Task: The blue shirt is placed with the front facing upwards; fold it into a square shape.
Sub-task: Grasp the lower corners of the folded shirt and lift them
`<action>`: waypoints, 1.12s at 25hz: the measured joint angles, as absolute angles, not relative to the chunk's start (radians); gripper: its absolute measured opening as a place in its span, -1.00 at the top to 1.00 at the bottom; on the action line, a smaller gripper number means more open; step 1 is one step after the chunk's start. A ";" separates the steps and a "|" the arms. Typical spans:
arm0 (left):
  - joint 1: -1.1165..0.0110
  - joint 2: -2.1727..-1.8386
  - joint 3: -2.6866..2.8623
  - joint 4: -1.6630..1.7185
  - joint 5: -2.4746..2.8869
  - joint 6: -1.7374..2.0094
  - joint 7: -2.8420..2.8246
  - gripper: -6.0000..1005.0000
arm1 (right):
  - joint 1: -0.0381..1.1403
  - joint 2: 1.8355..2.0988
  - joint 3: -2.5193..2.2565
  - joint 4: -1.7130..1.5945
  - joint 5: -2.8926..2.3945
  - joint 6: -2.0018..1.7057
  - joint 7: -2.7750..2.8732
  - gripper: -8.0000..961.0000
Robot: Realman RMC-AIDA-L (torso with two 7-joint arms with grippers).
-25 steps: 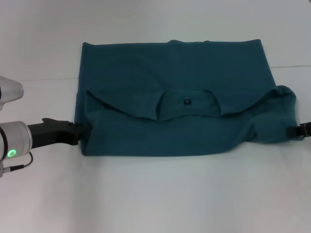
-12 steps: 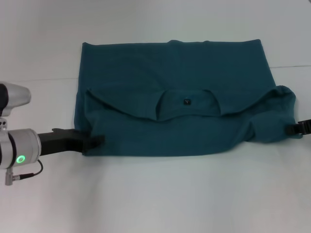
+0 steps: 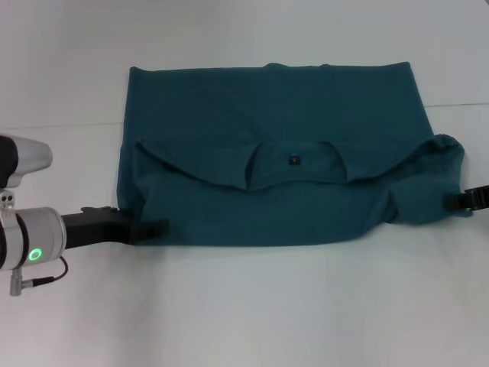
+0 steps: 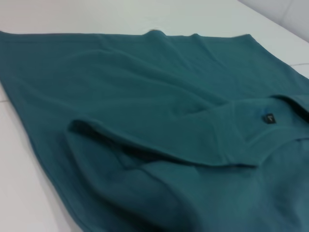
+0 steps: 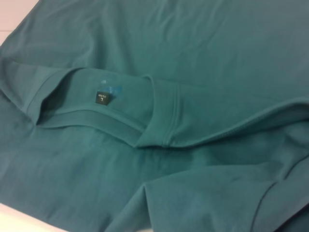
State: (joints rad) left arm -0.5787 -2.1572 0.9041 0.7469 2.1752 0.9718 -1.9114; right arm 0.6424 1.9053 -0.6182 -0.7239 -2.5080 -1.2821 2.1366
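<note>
The blue shirt [image 3: 267, 153] lies on the white table [image 3: 252, 306], its collar end folded toward me over the plain teal fabric. The round collar with its small dark label [image 3: 293, 160] faces up at the middle; the label also shows in the left wrist view [image 4: 270, 118] and the right wrist view [image 5: 102, 97]. My left gripper [image 3: 151, 228] reaches over the shirt's near left corner, low on the cloth. At the far right, my right gripper [image 3: 461, 202] touches the bulging sleeve [image 3: 435, 180]. A small blue print is visible beside the label.
White table surrounds the shirt on all sides, with a faint seam line [image 3: 69, 125] running across the back. My left arm's silver wrist with a green light [image 3: 34, 252] sits at the near left edge.
My left gripper has slid rightward from beside the shirt's left edge onto its near left corner. The right gripper has crept slightly inward. The shirt has barely shifted.
</note>
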 joint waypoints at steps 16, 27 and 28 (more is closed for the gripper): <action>-0.603 -2.162 0.904 0.684 2.156 0.965 -1.817 -0.14 | 0.644 1.908 -0.611 -0.726 -2.508 -1.288 2.141 0.90; -0.614 -2.157 0.895 0.716 2.151 1.003 -1.823 0.73 | 0.641 1.905 -0.610 -0.728 -2.475 -1.313 2.142 0.90; -0.615 -2.155 0.895 0.730 2.151 1.005 -1.825 0.81 | 0.642 1.901 -0.610 -0.734 -2.473 -1.316 2.146 0.90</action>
